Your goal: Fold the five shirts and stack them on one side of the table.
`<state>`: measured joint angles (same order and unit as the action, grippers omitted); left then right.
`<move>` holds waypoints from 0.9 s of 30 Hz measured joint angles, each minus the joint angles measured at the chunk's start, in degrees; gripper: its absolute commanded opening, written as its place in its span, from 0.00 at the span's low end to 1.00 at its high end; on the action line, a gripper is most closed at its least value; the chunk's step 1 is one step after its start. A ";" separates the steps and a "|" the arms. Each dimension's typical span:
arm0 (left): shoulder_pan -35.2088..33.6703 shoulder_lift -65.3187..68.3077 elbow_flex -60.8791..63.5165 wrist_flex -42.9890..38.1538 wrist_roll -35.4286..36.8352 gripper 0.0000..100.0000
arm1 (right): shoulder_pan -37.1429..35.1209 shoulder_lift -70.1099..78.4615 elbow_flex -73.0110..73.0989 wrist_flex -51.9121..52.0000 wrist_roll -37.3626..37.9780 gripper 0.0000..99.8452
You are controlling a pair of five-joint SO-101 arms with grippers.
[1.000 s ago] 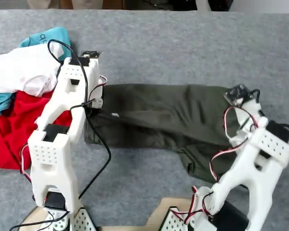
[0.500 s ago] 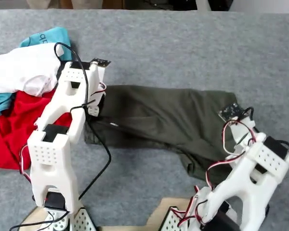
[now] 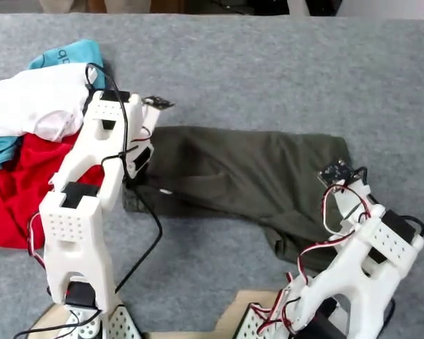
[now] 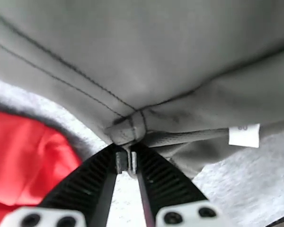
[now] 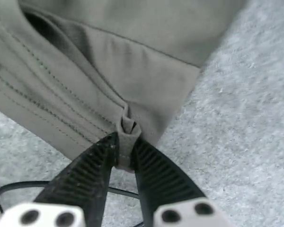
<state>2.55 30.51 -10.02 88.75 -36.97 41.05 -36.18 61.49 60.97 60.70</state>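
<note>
An olive green shirt [image 3: 247,176] lies stretched across the middle of the grey table. My left gripper [image 4: 126,161] is shut on a pinch of the olive green shirt [image 4: 146,61] at its left end, close to the white label [image 4: 244,135]. In the high view the left arm [image 3: 102,152] stands over that end. My right gripper [image 5: 124,150] is shut on a fold of the olive green shirt [image 5: 109,71] near its right hem. From above, the right arm [image 3: 357,226] covers the shirt's lower right part.
A heap of other shirts lies at the far left: a red one [image 3: 18,187], a white one [image 3: 35,99] and a teal one [image 3: 74,53]. Red cloth [image 4: 23,161] shows beside the left gripper. A black cable [image 5: 19,187] crosses the grey table [image 3: 268,63].
The right arm has drawn back toward the near edge, pulling the shirt's right end with it. The left arm has shifted slightly toward the near edge.
</note>
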 measured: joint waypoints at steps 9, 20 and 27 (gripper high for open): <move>-1.23 0.00 1.05 1.58 -2.99 0.02 | 0.00 0.00 0.00 0.00 1.85 0.00; 0.09 0.00 2.11 1.58 1.85 0.02 | 0.00 0.00 1.32 0.00 1.85 0.10; 0.88 0.00 2.11 1.58 7.65 0.19 | 0.26 0.00 1.32 0.00 3.96 0.28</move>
<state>3.43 30.51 -7.91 90.33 -29.32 41.32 -36.18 62.81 60.97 64.66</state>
